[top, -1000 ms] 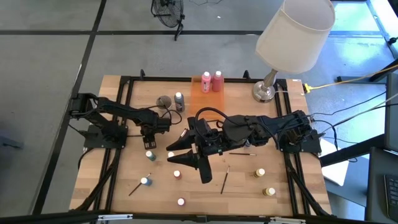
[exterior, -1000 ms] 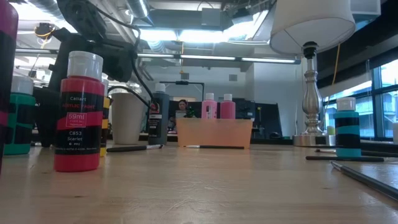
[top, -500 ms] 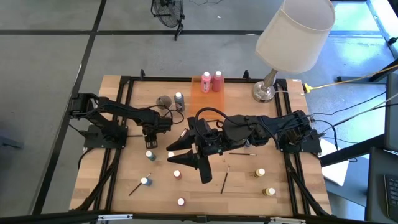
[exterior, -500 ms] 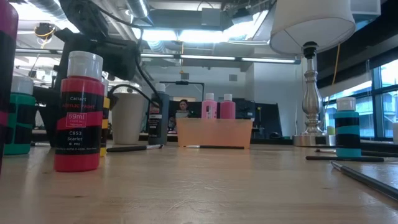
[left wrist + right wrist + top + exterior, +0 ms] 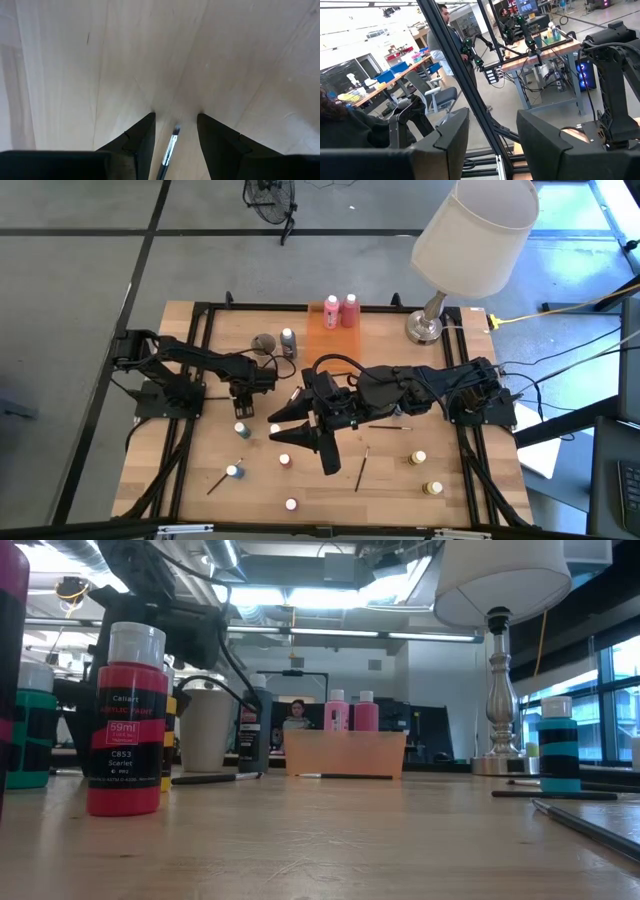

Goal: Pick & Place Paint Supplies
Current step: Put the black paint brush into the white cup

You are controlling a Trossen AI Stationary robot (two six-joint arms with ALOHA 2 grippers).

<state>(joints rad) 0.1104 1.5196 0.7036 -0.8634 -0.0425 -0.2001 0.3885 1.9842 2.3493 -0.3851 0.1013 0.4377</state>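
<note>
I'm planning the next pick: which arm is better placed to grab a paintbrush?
Left. Its fingers point down at the table, straddling a paintbrush. The right gripper faces out into the room, with nothing between its fingers.

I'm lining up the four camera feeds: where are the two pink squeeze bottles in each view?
High view: pink bottles in the orange tray, far edge, left of the lamp.
Low view: pink bottles behind the tray's wall, lamp to their right.
Left wrist view: not in it.
Right wrist view: not in it.
</note>
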